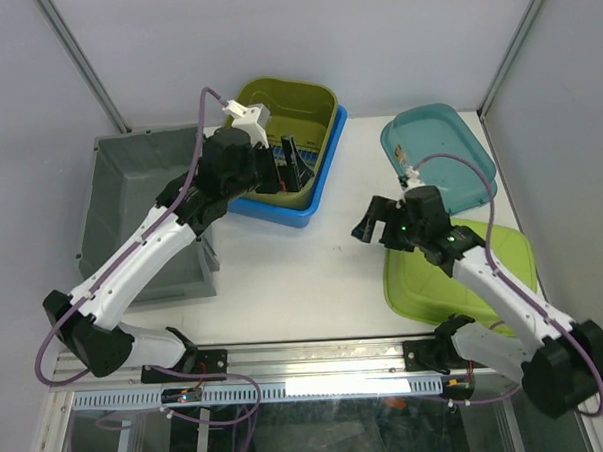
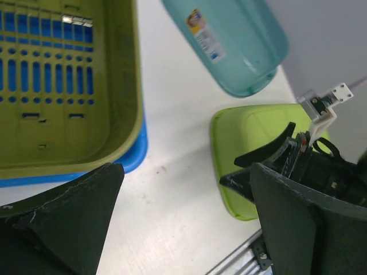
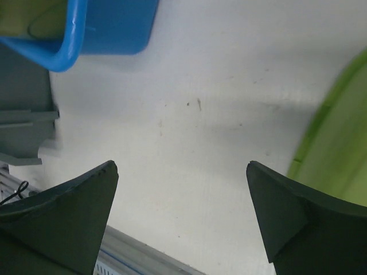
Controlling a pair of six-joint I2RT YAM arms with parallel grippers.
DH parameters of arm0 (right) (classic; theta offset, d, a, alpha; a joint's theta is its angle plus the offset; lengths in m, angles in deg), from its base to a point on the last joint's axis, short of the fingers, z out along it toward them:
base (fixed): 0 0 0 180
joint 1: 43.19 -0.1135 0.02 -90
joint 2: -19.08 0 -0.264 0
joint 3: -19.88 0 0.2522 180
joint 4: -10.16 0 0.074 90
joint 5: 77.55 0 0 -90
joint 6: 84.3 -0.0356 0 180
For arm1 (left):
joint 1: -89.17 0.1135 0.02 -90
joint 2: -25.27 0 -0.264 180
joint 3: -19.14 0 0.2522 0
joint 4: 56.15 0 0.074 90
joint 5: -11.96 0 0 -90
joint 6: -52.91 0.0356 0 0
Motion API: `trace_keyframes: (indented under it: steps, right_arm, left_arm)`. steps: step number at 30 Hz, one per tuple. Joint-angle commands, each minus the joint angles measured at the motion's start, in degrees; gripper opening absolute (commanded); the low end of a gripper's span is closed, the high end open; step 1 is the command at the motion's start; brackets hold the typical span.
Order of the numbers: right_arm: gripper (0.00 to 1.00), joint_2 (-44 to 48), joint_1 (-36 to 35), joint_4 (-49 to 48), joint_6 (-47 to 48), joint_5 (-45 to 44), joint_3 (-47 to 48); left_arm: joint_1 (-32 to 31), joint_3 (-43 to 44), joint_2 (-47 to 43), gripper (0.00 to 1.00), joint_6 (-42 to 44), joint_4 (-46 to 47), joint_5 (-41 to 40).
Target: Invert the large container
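Grey crate (image 1: 130, 188), the largest container, sits at 9 o'clock on your counter (image 1: 314, 275) with its inside showing from above and the left arm crossing it. At 12 o'clock, your left tool (image 1: 291, 164) hangs spread and empty at the rim of an olive basket (image 1: 296, 106) nested in a blue basket (image 1: 281, 209). Your right tool (image 1: 373, 223), also spread, hovers over bare counter beside a lime lid (image 1: 503, 262) at 4 o'clock. A teal tub (image 1: 438, 145) lies at 2 o'clock.

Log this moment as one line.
left hand open by olive basket rim | right hand open, empty, over table | grey bin upright
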Motion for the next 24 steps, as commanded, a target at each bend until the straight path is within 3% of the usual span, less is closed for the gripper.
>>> trace_keyframes:
  steps: [1, 5, 14, 24]
  right_arm:
    - [0.99, -9.4, -6.1, -6.6, -6.7, -2.5, 2.7]
    - [0.99, -13.3, -8.3, -0.8, -7.6, -10.1, 3.6]
    - [0.99, -10.9, -8.1, 9.2, -10.2, -24.4, 4.7]
    - [0.99, -4.5, -8.0, 10.5, -9.7, -21.3, 5.6]
  left_arm:
    - [0.9, 1.8, 4.0, 0.99, 4.3, -2.6, -2.8]
    - [0.8, 3.2, 8.6, 0.99, 7.6, -2.0, -3.6]
    - [0.7, 12.5, 18.5, 0.99, 11.9, -4.2, -0.7]
    - [0.7, 21.1, 28.8, 0.99, 14.2, -4.4, -3.4]
